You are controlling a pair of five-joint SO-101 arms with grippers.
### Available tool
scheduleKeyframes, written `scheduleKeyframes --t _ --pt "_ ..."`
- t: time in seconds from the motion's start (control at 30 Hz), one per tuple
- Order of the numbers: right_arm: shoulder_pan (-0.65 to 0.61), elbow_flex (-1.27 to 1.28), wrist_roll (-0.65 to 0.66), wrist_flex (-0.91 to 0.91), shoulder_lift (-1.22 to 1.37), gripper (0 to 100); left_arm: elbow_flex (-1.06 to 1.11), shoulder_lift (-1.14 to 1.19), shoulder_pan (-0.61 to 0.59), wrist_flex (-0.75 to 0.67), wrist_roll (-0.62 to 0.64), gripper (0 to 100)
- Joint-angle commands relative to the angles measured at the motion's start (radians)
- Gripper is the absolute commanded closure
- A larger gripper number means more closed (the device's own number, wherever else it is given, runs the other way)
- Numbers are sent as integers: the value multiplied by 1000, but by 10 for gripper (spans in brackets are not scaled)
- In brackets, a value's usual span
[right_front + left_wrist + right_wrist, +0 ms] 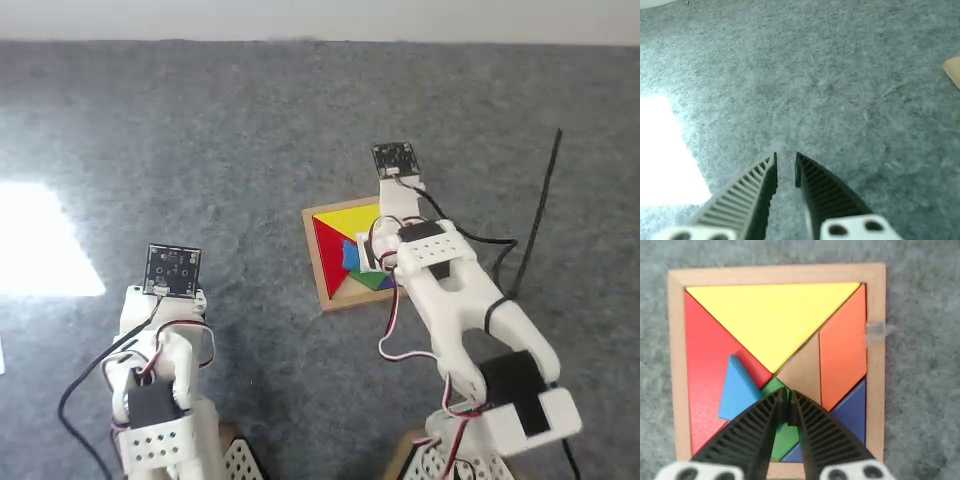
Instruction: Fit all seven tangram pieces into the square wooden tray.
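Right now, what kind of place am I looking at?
Probably a robotics test bench: two small arms, left and right, side by side on a grey felt-covered table, with a wooden tangram tray.

High view: you look down from above and behind both arm bases over the grey table (200, 140). Left wrist view: low, close, angled forward past the left gripper (785, 161) along the table. Right wrist view: you look straight down, near, onto the tray (775, 274). The high view shares that tray.

The square wooden tray (775, 274) lies flat, mostly filled. A light-blue triangle (737, 390) sits askew atop the red triangle (702, 365).
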Motion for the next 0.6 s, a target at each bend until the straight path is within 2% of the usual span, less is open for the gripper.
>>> scheduleKeyframes --t 0.0,0.1,0.57 --pt "-10 -12 -6 -7 8 993 -7 -8 5 -25 -9 942" --pt "-12 -12 -11 24 7 993 -7 -8 5 -25 -9 942" --pt "-163 -6 -9 137 -87 993 -7 -8 5 -25 -9 942"
